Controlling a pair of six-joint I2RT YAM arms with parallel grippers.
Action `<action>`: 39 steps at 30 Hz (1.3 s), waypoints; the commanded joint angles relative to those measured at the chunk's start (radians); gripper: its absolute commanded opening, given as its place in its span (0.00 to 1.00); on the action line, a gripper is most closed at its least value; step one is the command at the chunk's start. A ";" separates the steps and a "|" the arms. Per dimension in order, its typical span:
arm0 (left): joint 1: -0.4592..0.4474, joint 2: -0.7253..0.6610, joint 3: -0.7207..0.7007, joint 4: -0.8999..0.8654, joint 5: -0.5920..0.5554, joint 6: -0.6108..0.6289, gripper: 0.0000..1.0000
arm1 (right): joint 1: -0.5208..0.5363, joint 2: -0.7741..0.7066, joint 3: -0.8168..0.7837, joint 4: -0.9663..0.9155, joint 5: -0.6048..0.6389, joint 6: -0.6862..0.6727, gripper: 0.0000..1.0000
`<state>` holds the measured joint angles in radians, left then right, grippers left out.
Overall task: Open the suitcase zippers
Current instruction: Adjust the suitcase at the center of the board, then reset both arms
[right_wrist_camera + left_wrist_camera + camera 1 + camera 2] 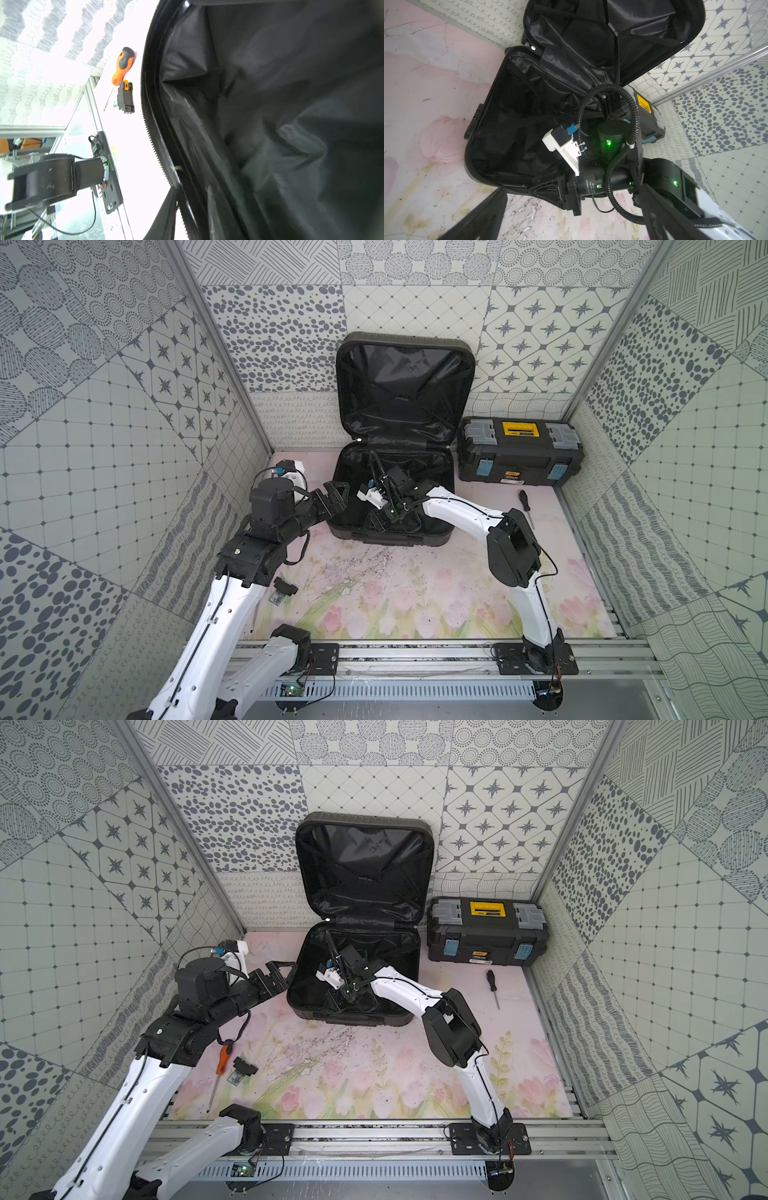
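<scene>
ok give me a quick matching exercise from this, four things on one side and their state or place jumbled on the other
Things:
1 suitcase
2 toolbox
3 left gripper
4 black screwdriver

States or places:
a lying flat, just in front of the toolbox
b lid raised, black lining showing
c closed, yellow handle on top
d open, at the suitcase's left side

Pairs: 1-b, 2-c, 3-d, 4-a
</scene>
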<state>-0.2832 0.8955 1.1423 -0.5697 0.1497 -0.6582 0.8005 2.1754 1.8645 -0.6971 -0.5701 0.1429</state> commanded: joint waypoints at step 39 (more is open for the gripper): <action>0.218 0.117 -0.733 1.038 -0.412 0.600 0.99 | -0.226 -1.067 -1.041 0.863 1.066 -0.103 0.99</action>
<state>-0.1638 0.9489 0.5610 -0.0822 -0.1696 -0.2680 0.6220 1.1263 0.8623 0.0544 0.3050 0.1165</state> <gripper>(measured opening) 0.987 0.988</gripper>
